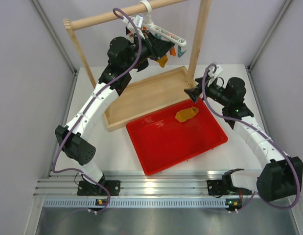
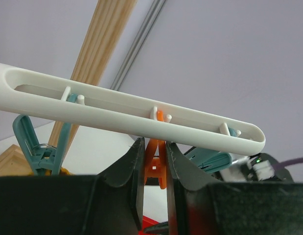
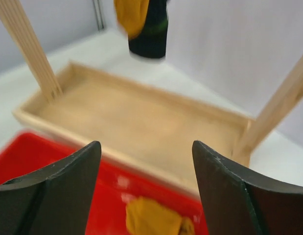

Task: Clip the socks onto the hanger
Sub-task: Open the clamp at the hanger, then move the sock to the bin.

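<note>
Left gripper (image 2: 154, 147) is up at the hanger (image 1: 163, 33), clenched on the orange clip (image 2: 156, 169), with both fingers pressing its sides just under the white bar. The hanger hooks over the top rail of the wooden rail frame (image 1: 102, 19), far centre. Hung sock (image 1: 162, 60), mustard, dangles below the bar right beside the left gripper. Left wrist view shows a sliver of mustard under the teal clip (image 2: 36, 147) to the left of the orange one, but can't tell for sure which clip has it. Loose sock (image 1: 186, 114), also mustard, lies crumpled in the far right corner of the red tray (image 1: 161, 147). Right gripper (image 1: 193, 93) is released, fingers spread wide with nothing between them. It hovers over the tray's far edge just beyond the loose sock, near the frame's right post. The red tray sits on the near side of the frame's wooden base tray (image 1: 136, 98); can't tell whether their edges touch.
</note>
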`<action>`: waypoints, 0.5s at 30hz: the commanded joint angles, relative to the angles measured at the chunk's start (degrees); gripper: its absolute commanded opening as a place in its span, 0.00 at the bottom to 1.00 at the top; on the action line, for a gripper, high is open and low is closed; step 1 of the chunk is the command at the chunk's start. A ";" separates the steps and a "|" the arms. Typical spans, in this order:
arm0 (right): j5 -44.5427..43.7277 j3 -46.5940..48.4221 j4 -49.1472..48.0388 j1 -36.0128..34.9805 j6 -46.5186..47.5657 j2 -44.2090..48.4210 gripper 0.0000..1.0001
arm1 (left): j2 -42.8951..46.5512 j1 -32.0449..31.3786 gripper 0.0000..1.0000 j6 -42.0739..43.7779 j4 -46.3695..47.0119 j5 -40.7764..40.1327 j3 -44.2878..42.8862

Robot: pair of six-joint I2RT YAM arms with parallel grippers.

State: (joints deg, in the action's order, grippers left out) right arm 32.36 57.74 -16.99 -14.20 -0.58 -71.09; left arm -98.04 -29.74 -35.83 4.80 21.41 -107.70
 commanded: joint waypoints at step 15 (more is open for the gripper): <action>-28.81 -12.38 14.53 -1.62 -17.94 -1.77 0.47 | 0.66 0.82 0.00 -0.20 4.69 -2.25 0.30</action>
State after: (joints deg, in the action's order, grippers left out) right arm 15.51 46.11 2.39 -14.09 -2.68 -74.15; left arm -98.04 -29.74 -35.70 5.02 21.45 -107.66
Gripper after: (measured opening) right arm 0.466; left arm 0.231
